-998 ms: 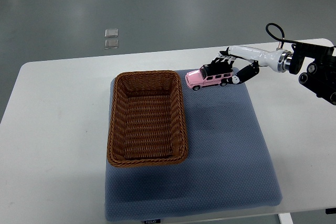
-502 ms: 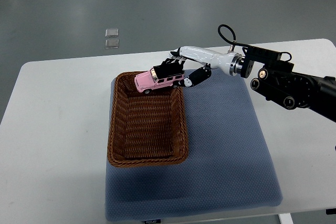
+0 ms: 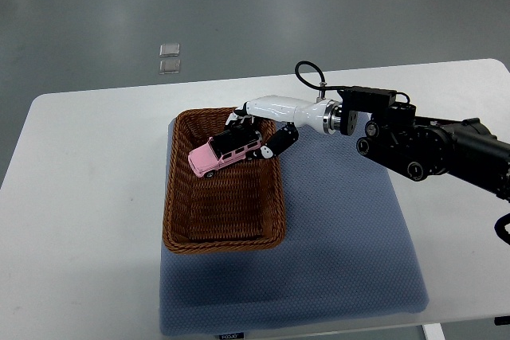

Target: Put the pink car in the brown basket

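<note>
The pink car is over the upper part of the brown basket, near the middle of the frame. It is tilted. Its long side runs from lower left to upper right, and its front end points to the lower left and dips down toward the basket floor. The back end sits higher, close to the basket's upper right rim. I cannot tell if the front wheels touch the weave.

The right hand holds the car at its back end. The black fingers lie over the roof and a thumb presses from below, so the hand is closed around the car. Its white and black arm comes in from the right side of the frame.

The basket stands on a blue mat, on its left half. The mat lies on a white table.
</note>
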Controlling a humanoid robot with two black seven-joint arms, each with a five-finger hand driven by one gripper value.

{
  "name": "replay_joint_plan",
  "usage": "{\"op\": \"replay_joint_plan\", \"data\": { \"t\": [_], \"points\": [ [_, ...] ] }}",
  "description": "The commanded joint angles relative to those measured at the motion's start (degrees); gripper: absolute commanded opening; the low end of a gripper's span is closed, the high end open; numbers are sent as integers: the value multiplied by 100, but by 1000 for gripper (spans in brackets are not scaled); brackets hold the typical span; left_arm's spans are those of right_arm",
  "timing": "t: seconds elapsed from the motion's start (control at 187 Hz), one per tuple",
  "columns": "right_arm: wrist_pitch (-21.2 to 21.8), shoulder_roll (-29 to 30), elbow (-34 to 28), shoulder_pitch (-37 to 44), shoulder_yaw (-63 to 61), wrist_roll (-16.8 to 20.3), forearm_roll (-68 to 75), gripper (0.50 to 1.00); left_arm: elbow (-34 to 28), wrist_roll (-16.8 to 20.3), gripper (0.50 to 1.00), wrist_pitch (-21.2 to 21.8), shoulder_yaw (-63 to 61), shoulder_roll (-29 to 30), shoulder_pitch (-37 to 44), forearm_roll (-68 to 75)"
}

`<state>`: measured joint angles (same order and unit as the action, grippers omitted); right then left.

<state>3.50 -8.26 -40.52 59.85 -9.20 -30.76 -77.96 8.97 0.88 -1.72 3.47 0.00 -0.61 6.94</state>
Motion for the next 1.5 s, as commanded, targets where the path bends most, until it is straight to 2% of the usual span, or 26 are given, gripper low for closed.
{"op": "replay_joint_plan", "data": {
  "t": [0.0,0.037,0.075,0.123,0.139,0.144,0.149,0.155,0.16,0.176,0.181,0.197,0.203,0.235,0.277,0.512,0.603,0.688,0.742,0.886,1.051,1.329,1.419,1.494],
  "points": [
    [-16,0,0,1,14,-8,9,500,0,0,1000,-3,4,0,0,0],
    [-8,0,0,1,14,-9,9,500,0,0,1000,5,4,0,0,0],
    [-8,0,0,1,6,-17,9,580,0,0,1000,-4,4,0,0,0],
    [-8,-9,0,-8,6,-26,17,643,0,0,1000,-4,4,0,0,0],
    [-8,-9,0,-8,-3,-26,17,692,0,0,1000,5,4,0,0,0],
    [-8,-9,0,-8,-3,-26,17,693,0,0,1000,5,4,0,0,0],
    [-8,-9,0,-8,-3,-26,26,719,0,0,1000,-3,4,0,0,0],
    [-8,-9,0,-8,-3,-26,26,719,0,0,1000,-4,4,0,0,0],
    [-8,-9,0,-8,-3,-35,35,743,0,0,1000,5,-5,0,0,0],
    [-16,-9,0,-8,-12,-35,70,762,0,0,1000,-4,4,0,0,0],
    [-16,-18,0,-17,-21,-35,79,786,0,0,1000,5,-5,0,0,0],
    [-16,-9,0,-17,-29,-44,96,805,0,0,1000,5,-5,0,0,0],
    [-16,-9,0,-26,-47,-44,105,825,0,0,1000,-3,4,0,0,0],
    [-16,-18,-8,-34,-82,-61,114,868,0,0,1000,5,-5,0,0,0],
    [-16,-26,-8,-43,-91,-70,123,891,0,0,1000,-4,-5,0,0,0],
    [10,-97,0,-43,-152,-70,211,895,0,0,1000,-4,4,0,0,0],
    [274,-176,9,-43,-425,0,668,895,0,0,1000,-4,4,0,0,0],
    [863,-343,9,-61,-645,62,1318,895,0,0,1000,-4,-5,0,0,0],
    [1231,-510,18,-87,-803,307,1932,895,0,0,1000,-3,-5,0,0,0],
    [1776,-808,53,-201,-917,958,3356,895,0,0,1000,-4,-5,0,0,0],
    [2119,-1169,106,-333,-917,1222,4843,897,0,0,1000,-4,4,0,0,0],
    [2893,-1151,914,-632,-917,2162,7039,911,0,0,1000,5,4,0,0,0],
    [2998,-1116,1055,-746,-908,2356,7760,911,0,0,1000,-3,-5,0,0,0],
    [2919,-1108,1090,-834,-891,2487,8217,911,0,0,1000,-3,-5,0,0,0]
  ]
}}
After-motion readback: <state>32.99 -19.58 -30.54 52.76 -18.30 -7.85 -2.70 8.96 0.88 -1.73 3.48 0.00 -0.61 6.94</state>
